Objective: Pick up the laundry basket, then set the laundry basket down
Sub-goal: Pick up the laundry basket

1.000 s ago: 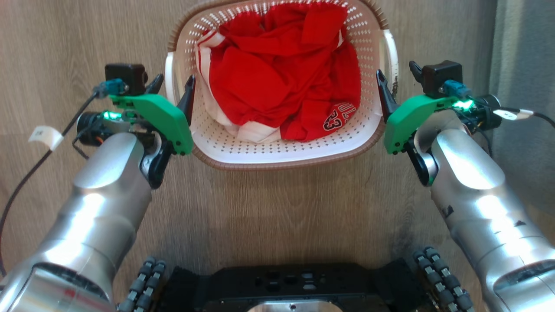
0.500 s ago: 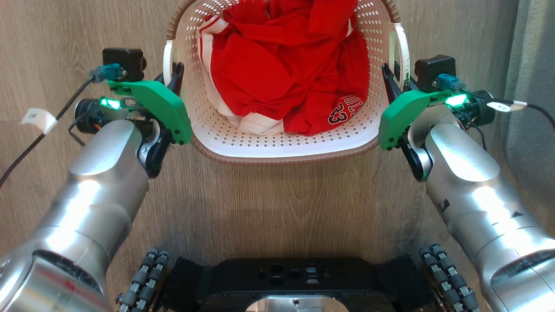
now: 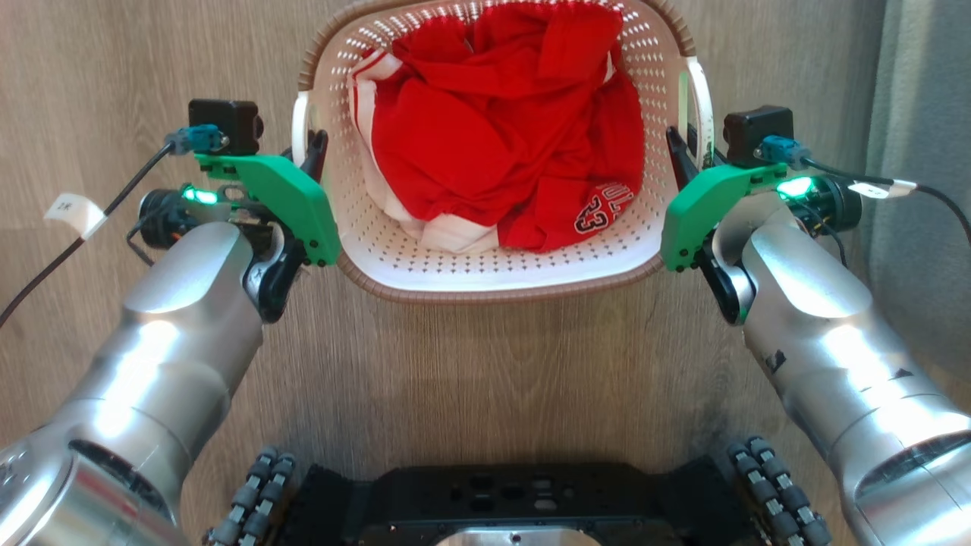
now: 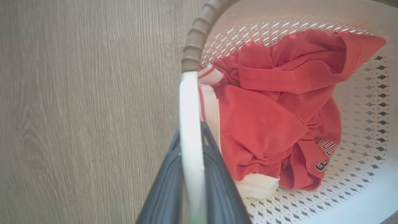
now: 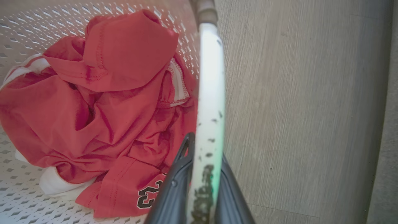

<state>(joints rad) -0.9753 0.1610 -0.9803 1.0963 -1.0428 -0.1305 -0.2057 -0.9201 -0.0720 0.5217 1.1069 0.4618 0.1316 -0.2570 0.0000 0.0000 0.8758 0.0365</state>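
Note:
The laundry basket, white and perforated with a brown rim, stands on the wood floor between my arms, with red and white clothes piled inside. My left gripper is shut on the basket's left white handle. My right gripper is shut on the right handle. In the left wrist view the white handle runs between the two dark fingers of the left gripper. In the right wrist view the speckled handle is clamped in the right gripper.
A grey curtain-like surface runs along the right side, close to my right arm. My dark base and its wheels lie below the basket. A cable with a white tag trails to the left. Wood floor surrounds the basket.
Both grippers, open beside the handles a second ago, have closed on them. The whole picture has shifted slightly, so the camera moved too.

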